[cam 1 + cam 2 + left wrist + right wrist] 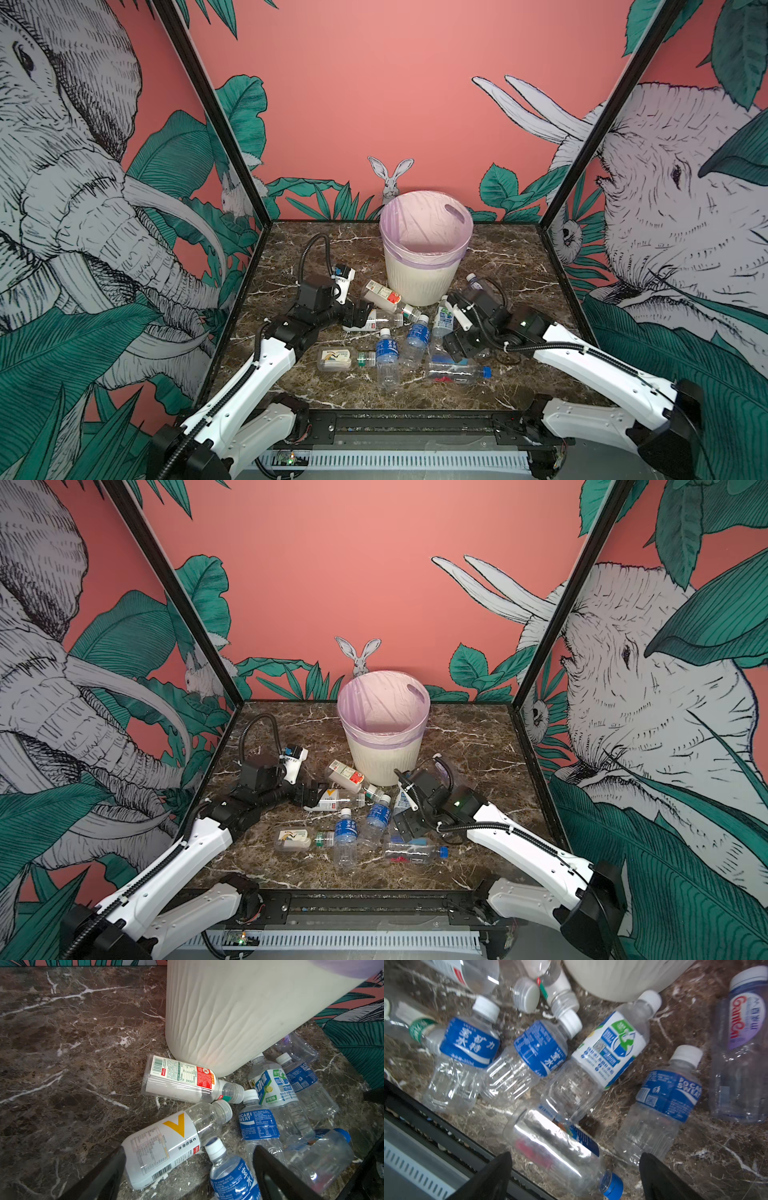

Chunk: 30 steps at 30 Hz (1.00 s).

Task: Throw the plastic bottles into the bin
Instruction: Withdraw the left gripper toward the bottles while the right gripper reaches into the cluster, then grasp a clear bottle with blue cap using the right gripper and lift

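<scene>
Left wrist view: left gripper [190, 1148] wide open, empty, facing the yellow-V bottle [166, 1142]; right gripper [576, 1154] likewise open, empty. Closing could also catch the neighbouring blue-label bottle [230, 1176].

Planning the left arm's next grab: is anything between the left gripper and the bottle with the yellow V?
Nothing visible blocks it. The left gripper is open, with the yellow V bottle lying just ahead of its fingers. A blue-labelled bottle lies beside it, its white cap also within the fingers' span, so it might get caught.
</scene>
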Tool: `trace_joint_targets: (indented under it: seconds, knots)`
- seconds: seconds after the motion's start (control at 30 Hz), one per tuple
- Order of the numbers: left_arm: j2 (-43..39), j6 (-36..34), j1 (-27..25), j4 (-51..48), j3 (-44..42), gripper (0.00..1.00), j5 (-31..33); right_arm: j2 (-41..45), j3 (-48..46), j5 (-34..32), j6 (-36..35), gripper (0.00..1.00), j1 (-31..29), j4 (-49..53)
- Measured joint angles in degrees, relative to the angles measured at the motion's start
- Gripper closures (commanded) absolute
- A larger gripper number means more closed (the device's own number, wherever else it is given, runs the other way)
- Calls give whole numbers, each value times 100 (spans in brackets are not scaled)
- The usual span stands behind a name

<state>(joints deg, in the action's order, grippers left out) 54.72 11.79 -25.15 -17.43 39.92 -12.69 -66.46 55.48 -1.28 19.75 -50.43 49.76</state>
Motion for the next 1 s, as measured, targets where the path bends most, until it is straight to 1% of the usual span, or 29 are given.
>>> trace_joint_targets:
  seconds: [0.2, 0.4, 0.63, 0.93, 1.0]
  knots:
    - [-42, 74, 0, 173, -236, 4, -44, -496, 138, -20, -70, 3, -549, 328]
    - [-52, 192, 0, 459, -595, 4, -138, -975, 188, 0, -136, 3, -855, 474]
    - [-52, 234, 0, 643, -942, 4, -188, -1397, 280, -24, -282, 3, -914, 592]
    - [-50, 210, 0, 752, -1091, 4, -181, -2011, 341, -92, -501, 3, -916, 592]
    - [-48, 195, 0, 761, -1130, 4, -173, -2074, 341, -87, -533, 5, -916, 586]
